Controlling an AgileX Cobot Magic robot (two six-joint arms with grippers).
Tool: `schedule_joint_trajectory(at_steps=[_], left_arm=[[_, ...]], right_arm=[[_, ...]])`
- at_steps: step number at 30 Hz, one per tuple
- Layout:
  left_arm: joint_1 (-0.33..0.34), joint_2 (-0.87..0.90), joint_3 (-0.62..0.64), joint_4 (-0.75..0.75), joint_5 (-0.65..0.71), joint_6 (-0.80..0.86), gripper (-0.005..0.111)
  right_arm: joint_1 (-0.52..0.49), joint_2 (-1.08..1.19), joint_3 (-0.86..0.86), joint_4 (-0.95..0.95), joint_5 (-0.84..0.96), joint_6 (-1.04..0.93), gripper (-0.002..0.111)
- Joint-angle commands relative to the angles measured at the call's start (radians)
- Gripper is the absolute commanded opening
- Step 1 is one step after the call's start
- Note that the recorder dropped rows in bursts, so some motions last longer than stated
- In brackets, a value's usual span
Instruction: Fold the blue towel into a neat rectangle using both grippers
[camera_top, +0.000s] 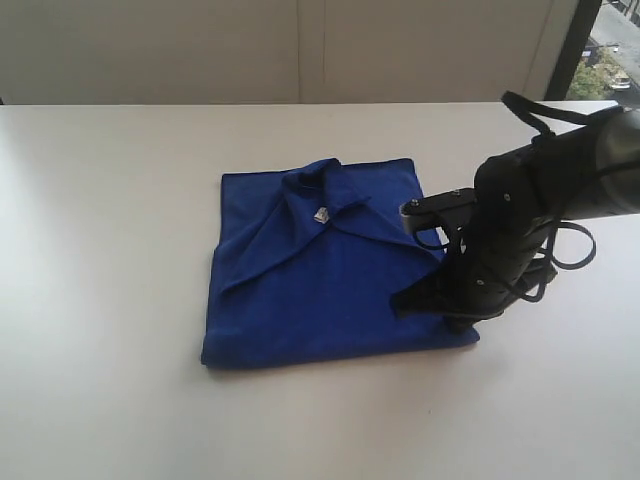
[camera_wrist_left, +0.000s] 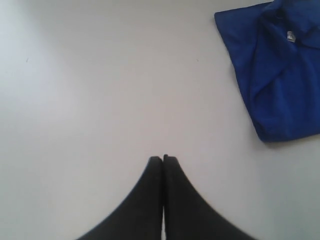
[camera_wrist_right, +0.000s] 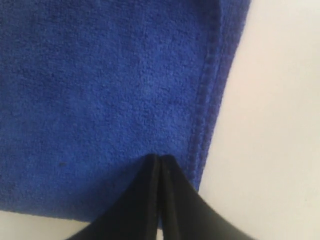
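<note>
Well clear of the blue towel (camera_top: 310, 300), to its left, the left gripper (camera_wrist_left: 163, 159) hangs over bare table (camera_wrist_left: 90, 75), jaws together, holding nothing; judged parked. The towel lies flat, one flap turned in by the white tag (camera_top: 322, 214). At the towel's right front corner, the right gripper (camera_wrist_right: 159, 159) is closed beside the hem (camera_wrist_right: 206, 100). Whether it is pressing or pinching cannot be told.

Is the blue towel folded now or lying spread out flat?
Partly folded, not neat: the blue towel has a flap turned over diagonally at its far side, white tag showing on top, leaving an uneven outline.
</note>
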Motion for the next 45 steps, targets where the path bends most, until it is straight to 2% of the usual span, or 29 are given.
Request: schedule_joint_trajectory(at_steps=[1, 5, 8, 12, 16, 21, 24, 27, 30, 34, 35, 37, 40, 42, 45], left_arm=[[0.005, -0.006, 0.007, -0.01, -0.003, 0.0, 0.0], [0.005, -0.006, 0.007, -0.022, -0.001, 0.0, 0.0], [0.005, -0.004, 0.007, -0.037, -0.058, 0.0, 0.0], [0.005, 0.056, 0.009, -0.114, -0.068, 0.005, 0.0], [0.005, 0.198, 0.014, -0.271, -0.083, 0.115, 0.0], [0.0, 0.437, 0.041, -0.498, -0.177, 0.287, 0.0], [-0.025, 0.581, 0.045, -0.578, -0.239, 0.355, 0.0], [-0.083, 0.724, 0.041, -0.6, -0.333, 0.378, 0.0], [-0.148, 0.847, 0.017, -0.6, -0.403, 0.386, 0.0], [-0.226, 0.988, -0.032, -0.602, -0.517, 0.386, 0.0], [-0.256, 1.056, -0.076, -0.613, -0.558, 0.386, 0.0], [-0.289, 1.166, -0.175, -0.645, -0.569, 0.386, 0.0], [-0.304, 1.297, -0.305, -0.699, -0.566, 0.386, 0.0], [-0.304, 1.354, -0.357, -0.748, -0.552, 0.386, 0.0], [-0.304, 1.419, -0.412, -0.756, -0.527, 0.394, 0.0]], right_arm=[[-0.006, 0.022, 0.028, 0.0, 0.089, 0.011, 0.0], [-0.006, 0.02, 0.028, 0.021, 0.106, 0.011, 0.0], [-0.006, -0.001, 0.028, 0.035, 0.116, 0.011, 0.0], [-0.006, -0.046, 0.028, 0.035, 0.121, 0.011, 0.0], [-0.006, -0.091, 0.024, 0.035, 0.094, 0.011, 0.0], [-0.006, -0.152, -0.003, 0.039, 0.068, 0.011, 0.0], [-0.006, -0.182, -0.037, 0.044, 0.053, 0.011, 0.0], [-0.021, -0.184, -0.092, 0.069, 0.028, 0.0, 0.0], [-0.069, -0.156, -0.148, 0.182, -0.01, -0.079, 0.0], [-0.177, -0.069, -0.243, 0.502, 0.008, -0.318, 0.0], [-0.219, -0.015, -0.286, 0.654, 0.018, -0.422, 0.0], [-0.248, 0.06, -0.34, 0.79, 0.014, -0.495, 0.0], [-0.256, 0.149, -0.384, 0.878, -0.035, -0.51, 0.0], [-0.256, 0.194, -0.403, 0.924, -0.053, -0.51, 0.006], [-0.252, 0.258, -0.42, 1.005, -0.059, -0.51, 0.025]])
